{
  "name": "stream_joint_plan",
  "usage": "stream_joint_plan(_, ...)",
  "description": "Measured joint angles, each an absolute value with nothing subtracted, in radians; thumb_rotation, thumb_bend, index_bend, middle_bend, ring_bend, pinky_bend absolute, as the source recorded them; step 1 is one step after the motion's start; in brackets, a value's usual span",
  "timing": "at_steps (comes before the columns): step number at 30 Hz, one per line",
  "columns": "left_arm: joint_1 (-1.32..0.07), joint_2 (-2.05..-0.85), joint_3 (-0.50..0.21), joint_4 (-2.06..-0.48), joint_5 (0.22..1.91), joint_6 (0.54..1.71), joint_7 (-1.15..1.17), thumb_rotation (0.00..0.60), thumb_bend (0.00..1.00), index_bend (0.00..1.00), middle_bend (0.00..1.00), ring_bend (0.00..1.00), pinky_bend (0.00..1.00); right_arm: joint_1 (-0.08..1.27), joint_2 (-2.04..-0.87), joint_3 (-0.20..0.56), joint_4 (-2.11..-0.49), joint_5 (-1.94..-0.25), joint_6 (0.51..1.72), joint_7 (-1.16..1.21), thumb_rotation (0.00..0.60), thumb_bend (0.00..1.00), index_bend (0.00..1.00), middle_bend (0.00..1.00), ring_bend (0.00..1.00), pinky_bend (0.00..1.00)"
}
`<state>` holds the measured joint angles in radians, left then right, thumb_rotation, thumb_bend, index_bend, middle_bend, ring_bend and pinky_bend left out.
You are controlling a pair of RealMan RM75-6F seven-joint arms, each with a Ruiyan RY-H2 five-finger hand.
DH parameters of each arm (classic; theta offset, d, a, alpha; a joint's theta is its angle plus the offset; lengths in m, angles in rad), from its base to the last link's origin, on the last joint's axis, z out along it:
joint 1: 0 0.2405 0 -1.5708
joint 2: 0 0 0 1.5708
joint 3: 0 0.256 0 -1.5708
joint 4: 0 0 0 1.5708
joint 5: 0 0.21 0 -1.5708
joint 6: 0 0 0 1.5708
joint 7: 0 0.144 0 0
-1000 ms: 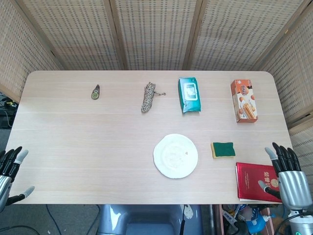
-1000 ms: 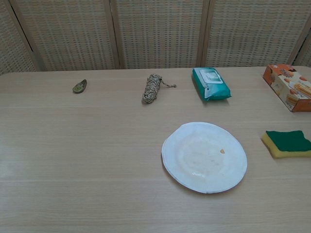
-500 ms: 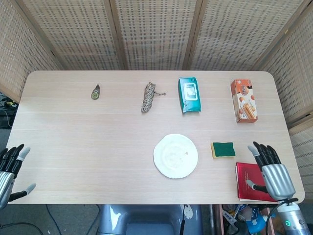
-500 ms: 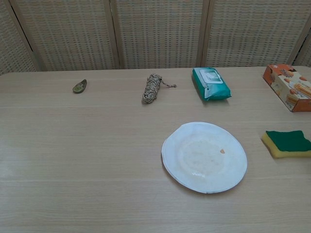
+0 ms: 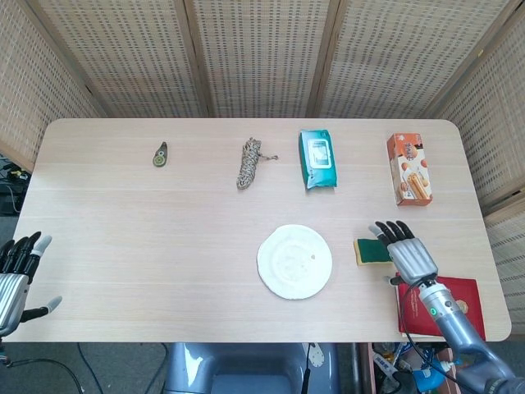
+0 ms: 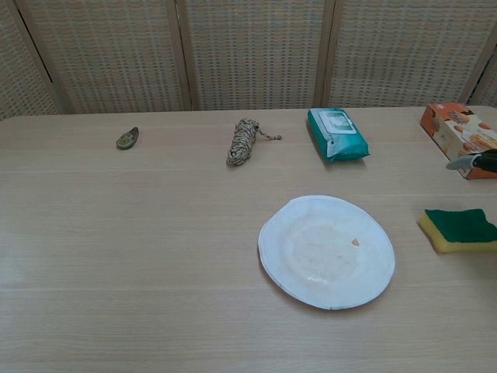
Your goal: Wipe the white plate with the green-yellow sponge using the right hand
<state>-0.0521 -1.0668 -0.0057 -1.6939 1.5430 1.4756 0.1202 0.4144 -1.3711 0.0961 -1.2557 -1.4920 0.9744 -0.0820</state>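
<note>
The white plate [image 5: 294,261] [image 6: 326,250] lies flat near the table's front middle, with a small orange speck on it. To its right lies the green-yellow sponge [image 5: 367,251] [image 6: 458,230], green side up. My right hand [image 5: 407,252] hovers over the sponge's right end with fingers spread and nothing in it; in the chest view only a fingertip [image 6: 466,162] shows at the right edge. My left hand [image 5: 16,275] hangs off the table's front left corner, fingers apart, empty.
Along the back stand a small olive object [image 5: 160,154], a coiled rope [image 5: 248,162], a teal wipes pack [image 5: 317,158] and an orange box [image 5: 408,168]. A red book [image 5: 459,304] lies at the front right corner under my right forearm.
My right hand has moved left and forward from the front right corner, over the red book, until it is over the sponge. The left hand has barely shifted.
</note>
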Motion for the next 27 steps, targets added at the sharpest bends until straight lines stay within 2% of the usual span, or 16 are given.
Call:
stream_joint_plan(6,-0.066,-1.068,-0.012,-1.704,1.521,1.452,0.136,0.6,0.0,0.0,0.0,0.0,0.0,0.456,-1.456,0.11,-1.151,-1.415,0.913,-0.157,0.6,0.0,0.09,0.12,0.01,0.04)
stream_joint_plan(14,-0.08,-1.065,-0.016,-1.71,1.493,1.421,0.135,0.6,0.0,0.0,0.0,0.0,0.0,0.495,-1.529,0.106,-1.04,-1.374,0.857,-0.18,0.6,0.01,0.17,0.2,0.07,0.08)
stream_joint_plan(27,-0.087,-1.066,-0.017,-1.712,1.482,1.415,0.14,0.6,0.0,0.0,0.0,0.0,0.0,0.531,-1.581,0.094,-0.991,-1.372,0.841,-0.162,0.6,0.04,0.21,0.29,0.17,0.27)
